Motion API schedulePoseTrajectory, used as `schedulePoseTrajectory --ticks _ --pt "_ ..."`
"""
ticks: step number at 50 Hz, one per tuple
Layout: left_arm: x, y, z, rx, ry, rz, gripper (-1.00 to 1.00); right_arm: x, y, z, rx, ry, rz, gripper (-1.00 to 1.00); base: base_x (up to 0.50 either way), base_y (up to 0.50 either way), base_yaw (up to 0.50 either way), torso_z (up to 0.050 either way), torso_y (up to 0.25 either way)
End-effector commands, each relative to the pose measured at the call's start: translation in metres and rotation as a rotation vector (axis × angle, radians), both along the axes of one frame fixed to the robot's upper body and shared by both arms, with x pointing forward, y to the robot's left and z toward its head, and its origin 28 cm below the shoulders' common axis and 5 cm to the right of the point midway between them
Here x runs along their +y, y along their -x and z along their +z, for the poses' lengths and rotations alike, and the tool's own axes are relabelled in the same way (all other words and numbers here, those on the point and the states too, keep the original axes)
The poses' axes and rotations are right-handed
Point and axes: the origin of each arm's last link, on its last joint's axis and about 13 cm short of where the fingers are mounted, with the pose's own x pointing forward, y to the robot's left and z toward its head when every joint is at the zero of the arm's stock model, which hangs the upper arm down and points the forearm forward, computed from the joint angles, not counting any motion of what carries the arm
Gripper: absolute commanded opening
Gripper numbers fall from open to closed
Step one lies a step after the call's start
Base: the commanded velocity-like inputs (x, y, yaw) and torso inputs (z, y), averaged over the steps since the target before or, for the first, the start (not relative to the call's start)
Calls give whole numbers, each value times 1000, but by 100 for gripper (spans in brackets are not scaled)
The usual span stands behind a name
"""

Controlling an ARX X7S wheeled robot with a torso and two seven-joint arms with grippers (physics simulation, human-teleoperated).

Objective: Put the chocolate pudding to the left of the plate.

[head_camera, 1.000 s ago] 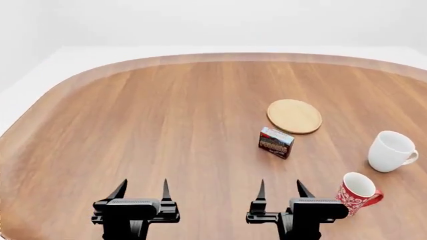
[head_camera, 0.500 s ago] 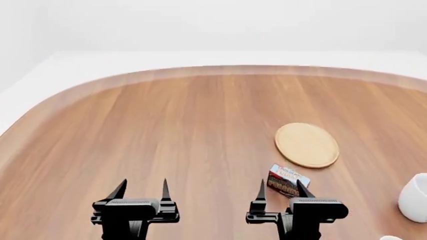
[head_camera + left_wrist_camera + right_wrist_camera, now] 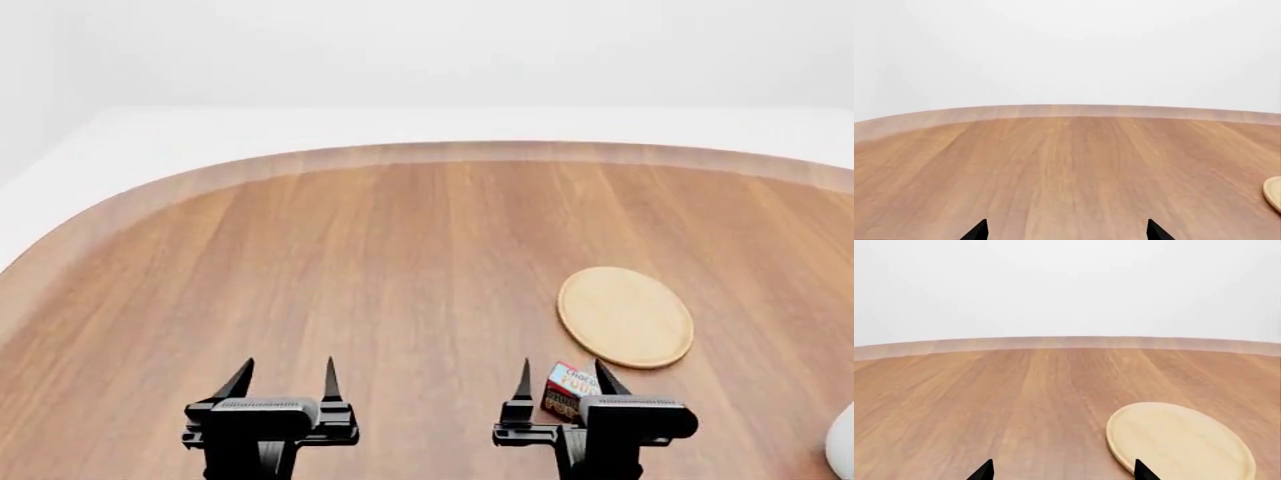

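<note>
The chocolate pudding [image 3: 573, 384] is a small carton lying on the wooden table [image 3: 400, 250], just in front of the plate [image 3: 625, 316], a flat round tan disc. In the head view the carton shows between the tips of my open right gripper [image 3: 563, 378], which hides its lower part. The right wrist view shows no pudding, only the plate [image 3: 1181, 442] ahead of the open right gripper [image 3: 1063, 471]. My left gripper [image 3: 287, 378] stands open and holds nothing, well to the left. The left gripper [image 3: 1066, 230] faces bare wood, with the plate's edge [image 3: 1274, 192] at the side.
A white mug [image 3: 843, 440] is cut off by the head view's lower right edge. The table's rounded far rim [image 3: 441, 152] runs across the back, with a pale floor and wall beyond it.
The head view has moved forward over the table, so plate and pudding have slid down toward my right gripper. The red mug has left the view, and the white mug has nearly left it.
</note>
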Motion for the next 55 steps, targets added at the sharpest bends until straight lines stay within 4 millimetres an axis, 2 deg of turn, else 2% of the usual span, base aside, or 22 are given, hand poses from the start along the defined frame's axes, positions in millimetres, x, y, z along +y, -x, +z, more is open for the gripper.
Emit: schedulePoseTrajectory --ticks 1,7,16,25,30,41,55 --pt "0 0 0 5 0 -2 100 -1 0 4 6 -10 1 100 0 0 0 0 0" --pt "0 -1 0 13 0 -5 100 -7 7 53 0 -6 40 100 0 0 0 0 2" --pt "0 -1 0 16 4 -3 100 -29 -16 114 162 85 138 100 0 0 0 0 0" --pt "0 -2 0 23 7 -4 100 -55 -28 175 298 172 219 100 0 0 0 0 0" --pt "0 -3 0 27 7 -6 100 -70 -39 200 404 191 273 100 0 0 0 0 0" --pt "0 -4 0 33 7 -10 100 -95 -77 228 714 310 492 100 0 0 0 0 0" --pt "0 -3 0 35 7 -10 100 -106 -90 249 930 477 655 100 0 0 0 0 0"
